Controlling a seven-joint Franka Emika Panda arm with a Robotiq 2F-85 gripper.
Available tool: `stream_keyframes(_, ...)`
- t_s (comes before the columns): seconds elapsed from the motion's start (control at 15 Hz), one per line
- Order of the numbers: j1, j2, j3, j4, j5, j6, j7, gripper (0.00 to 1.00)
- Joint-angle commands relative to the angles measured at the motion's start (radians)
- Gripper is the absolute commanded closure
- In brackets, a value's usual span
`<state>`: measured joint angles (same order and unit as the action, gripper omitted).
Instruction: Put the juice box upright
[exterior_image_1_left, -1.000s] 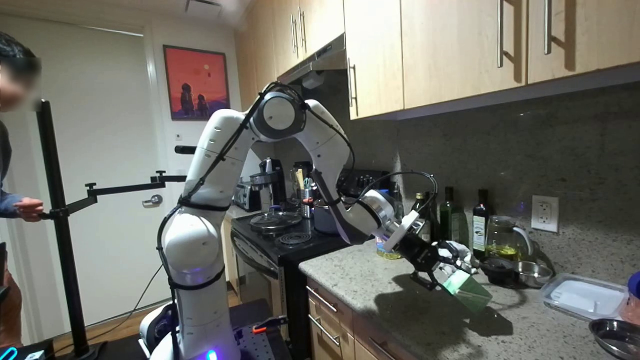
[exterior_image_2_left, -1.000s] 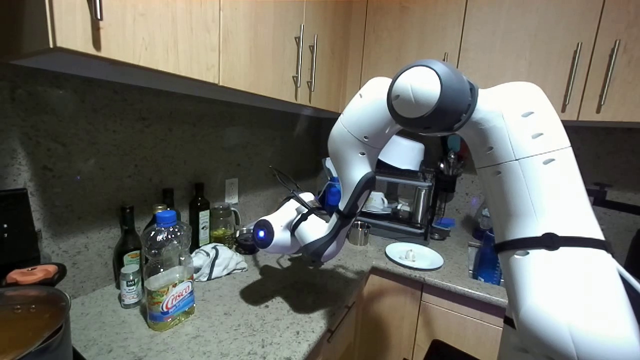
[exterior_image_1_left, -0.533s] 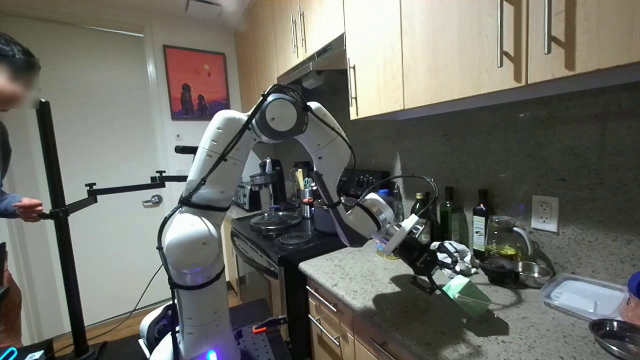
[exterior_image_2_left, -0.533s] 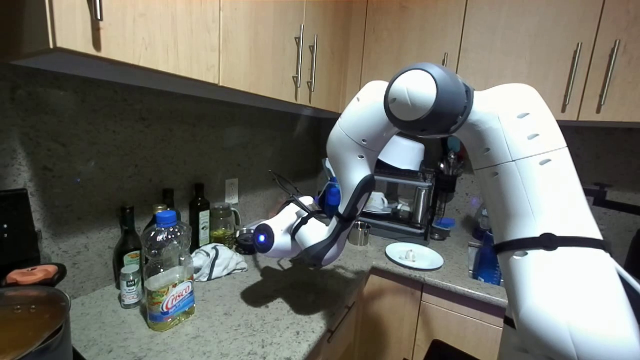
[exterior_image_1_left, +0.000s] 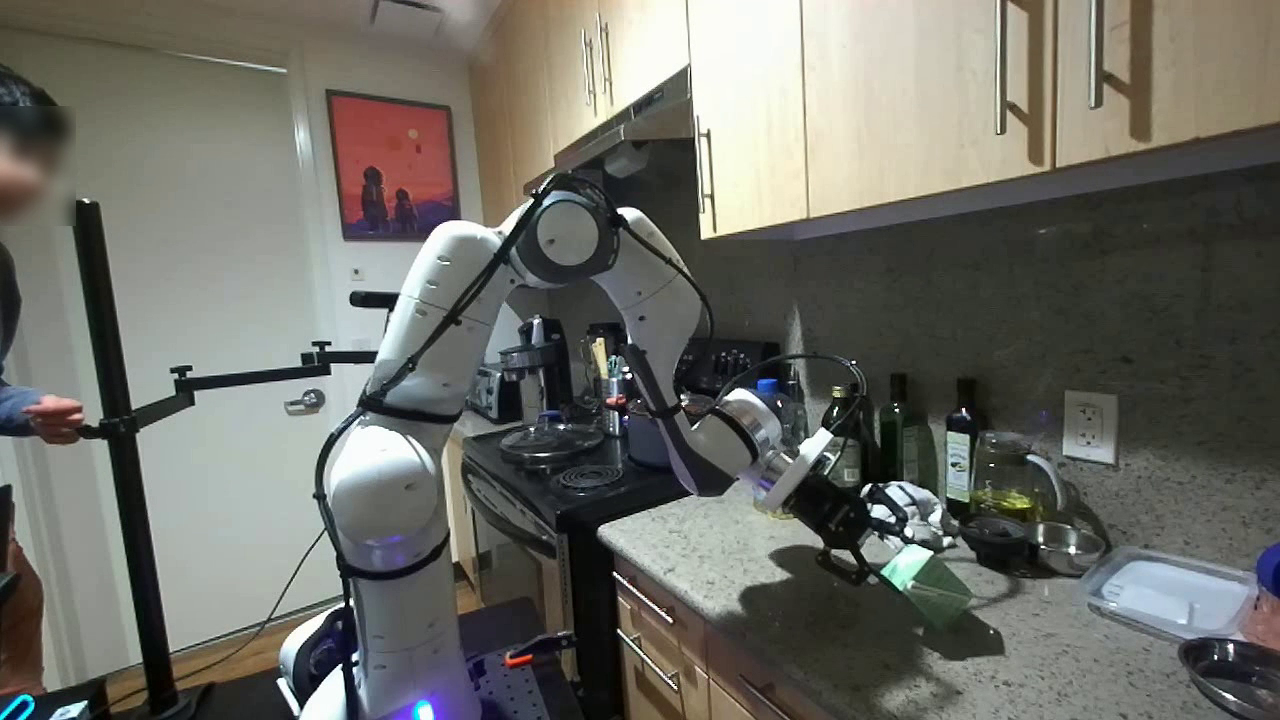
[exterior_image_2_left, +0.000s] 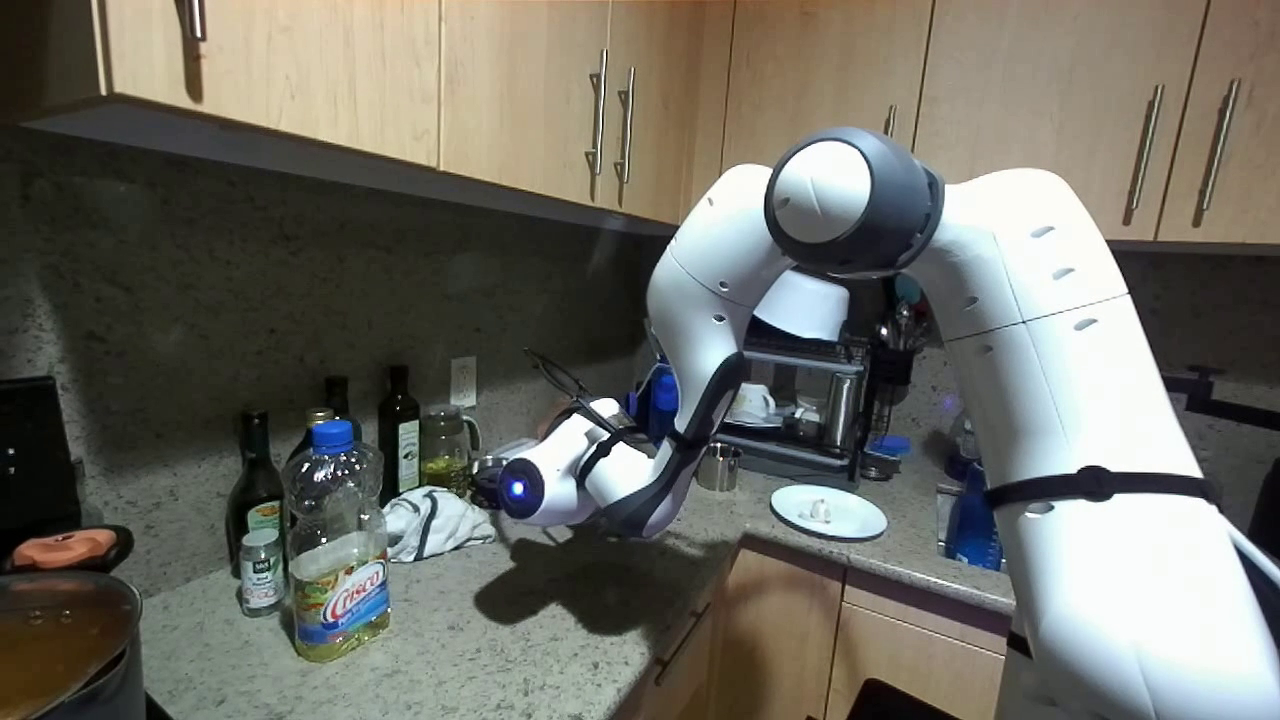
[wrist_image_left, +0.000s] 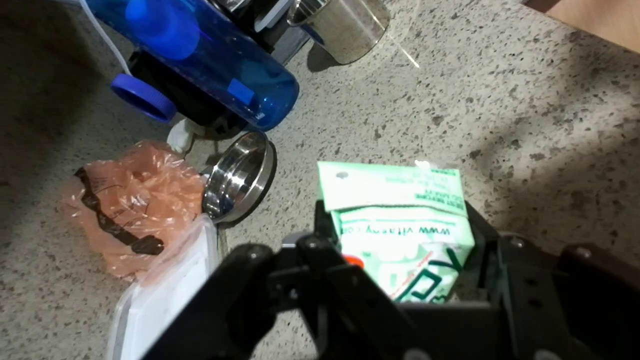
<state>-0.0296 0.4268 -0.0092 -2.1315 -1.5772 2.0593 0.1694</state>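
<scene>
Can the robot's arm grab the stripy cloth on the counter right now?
Probably not yet: the gripper is closed on the juice box, so it likely has no room for the cloth, though that lies uncovered.

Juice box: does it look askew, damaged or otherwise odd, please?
Yes, askew: in an exterior view the box leans clearly, though it should end upright; the tool grips it tilted over the counter. No tear or spill stands out where it shows; its hidden sides cannot be judged.
</scene>
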Motion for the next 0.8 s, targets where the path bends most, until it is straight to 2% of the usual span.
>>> stream_keyframes(0.0, -0.002, -0.029, 0.005, -0.007, -0.049, 0.011, -0.051, 0.41)
stream_keyframes(0.07, -0.003, -0.03, 0.004, -0.011, -0.063, 0.013, -0.061, 0.43)
stream_keyframes(0.47, -0.012, -0.027, -0.003, -0.022, -0.12, 0.011, -0.113, 0.34)
stream_keyframes(0.73, -0.025, -0.021, -0.01, -0.031, -0.119, 0.012, -0.161, 0.37)
